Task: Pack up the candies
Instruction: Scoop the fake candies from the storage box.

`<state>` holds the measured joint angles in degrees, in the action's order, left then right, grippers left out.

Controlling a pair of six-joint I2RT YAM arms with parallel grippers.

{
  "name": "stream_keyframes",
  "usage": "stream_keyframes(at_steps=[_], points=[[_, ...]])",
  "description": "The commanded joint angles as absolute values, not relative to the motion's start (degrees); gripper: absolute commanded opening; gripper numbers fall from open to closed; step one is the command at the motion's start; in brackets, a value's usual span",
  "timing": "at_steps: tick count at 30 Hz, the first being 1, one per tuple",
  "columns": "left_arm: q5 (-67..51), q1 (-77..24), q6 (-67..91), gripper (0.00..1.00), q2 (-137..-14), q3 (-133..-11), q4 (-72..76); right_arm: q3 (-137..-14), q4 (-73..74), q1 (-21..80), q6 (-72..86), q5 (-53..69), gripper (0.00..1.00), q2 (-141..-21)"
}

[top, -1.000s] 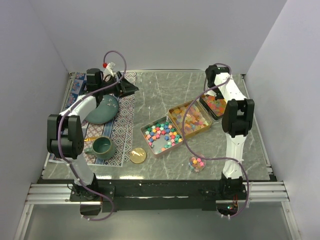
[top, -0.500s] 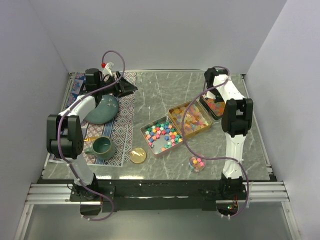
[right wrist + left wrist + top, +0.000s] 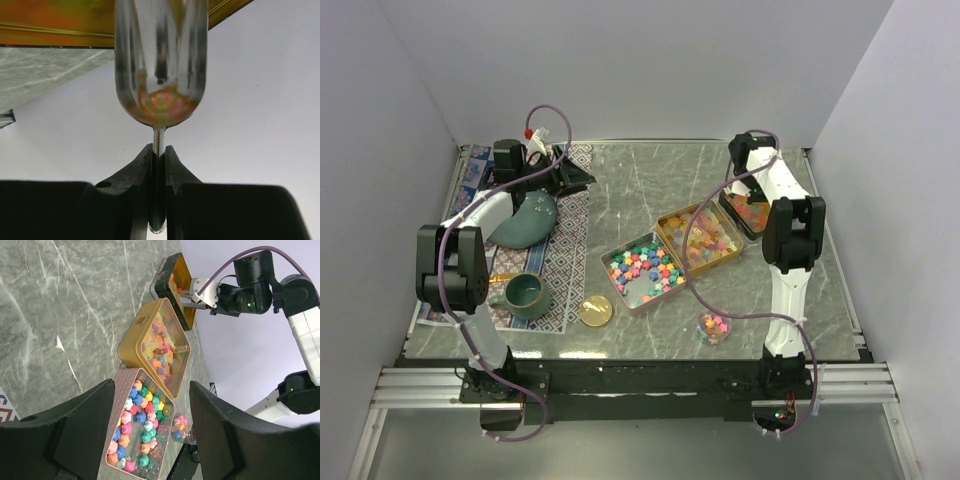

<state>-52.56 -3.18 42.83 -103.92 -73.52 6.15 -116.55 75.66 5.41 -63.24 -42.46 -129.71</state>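
right gripper (image 3: pixel 159 156): clamped tight on the thin handle of a metal spoon (image 3: pixel 160 75); spoon bowl sits at the rim of the far tin (image 3: pixel 167 287), back side to the wrist camera; we cannot tell if it is loaded
left gripper (image 3: pixel 152 390): jaws wide apart, nothing between them; hovers over the patterned mat (image 3: pixel 565 255) at the far left, well apart from the tins
candies (image 3: pixel 645 265): pastel stars in the pink tin (image 3: pixel 607 258); gummy ones in the gold tin (image 3: pixel 665 222) just beside it; more in the far tin; a few in the small jar (image 3: pixel 704 322) near the front edge
step: we read this as the scoop phase, 1 spoonful being taken from the far tin; that tin looks tilted in the left wrist view
progress: early, we judge; jar holds only a few pieces; 3 tins well stocked
next move: lift the spoon with its bowl level; carry it across to the jar; mouth looks narrow, so centre the tip over it before rolling the wrist
risk: tiny sweets roll off a shallow spoon; we'd carry slowly; left arm is free to steady the jar
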Motion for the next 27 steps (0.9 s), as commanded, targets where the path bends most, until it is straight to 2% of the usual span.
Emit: stream_keyframes(at_steps=[1,11,20,27], points=[[-52.65,-3.08,41.84,0.67,-104.76,-76.46,6.86,-114.08,77.78,5.89,-75.32,-24.98,0.00,-128.85],[-52.91,-2.64,33.31,0.66,-105.73,-80.15,-2.37,-109.17,70.50,4.75,-67.07,-13.10,0.00,-127.09],[-53.70,-2.46,31.12,0.66,-107.05,-82.35,-5.71,-110.56,68.55,2.99,-66.89,-10.37,0.00,-127.79],[-54.49,-2.37,30.50,0.66,-108.01,-82.44,-6.51,-109.16,69.87,1.14,-69.60,-14.31,0.00,-125.69]])
